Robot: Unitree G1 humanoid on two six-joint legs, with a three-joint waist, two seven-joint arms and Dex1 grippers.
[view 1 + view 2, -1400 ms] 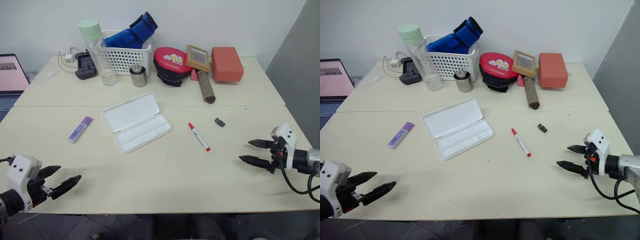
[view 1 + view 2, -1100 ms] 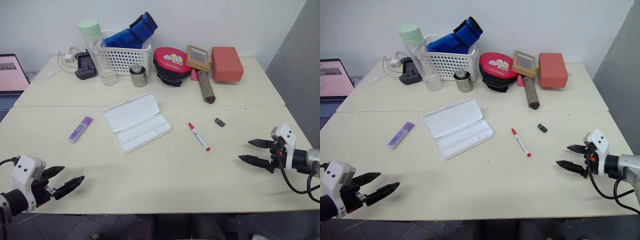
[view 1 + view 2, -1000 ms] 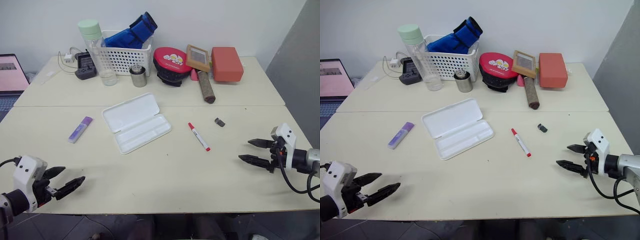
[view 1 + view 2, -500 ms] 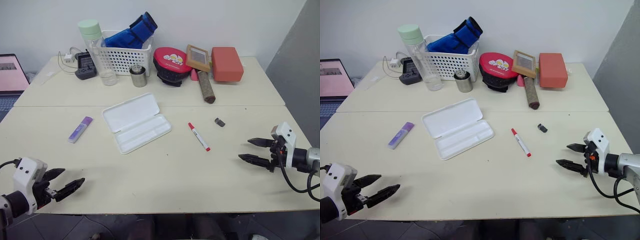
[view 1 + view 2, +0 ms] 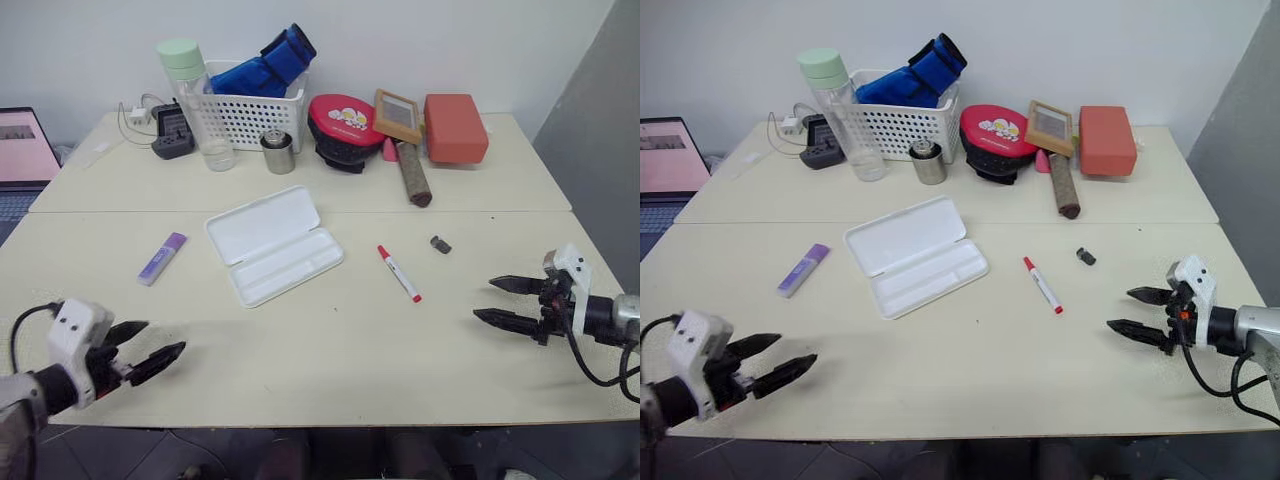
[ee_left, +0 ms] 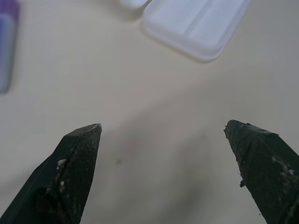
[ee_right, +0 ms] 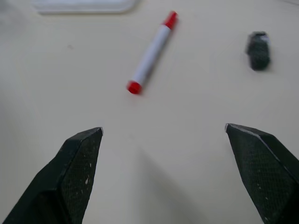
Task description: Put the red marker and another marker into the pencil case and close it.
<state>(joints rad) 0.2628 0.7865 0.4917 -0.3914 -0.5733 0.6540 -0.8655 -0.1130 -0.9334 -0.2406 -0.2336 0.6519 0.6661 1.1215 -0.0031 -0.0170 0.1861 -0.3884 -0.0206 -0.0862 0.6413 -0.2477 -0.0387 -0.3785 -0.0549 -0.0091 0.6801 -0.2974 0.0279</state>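
Left tool moved inward; both tools spread, empty.

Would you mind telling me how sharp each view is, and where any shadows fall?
Left and right eye views: sharp and evenly lit; the red marker and pencil case cast only faint shadows. Left wrist view: soft throughout, with a dim shadow on the table between the left gripper tips. Right wrist view: the black fingers are crisp, the marker slightly blurred.
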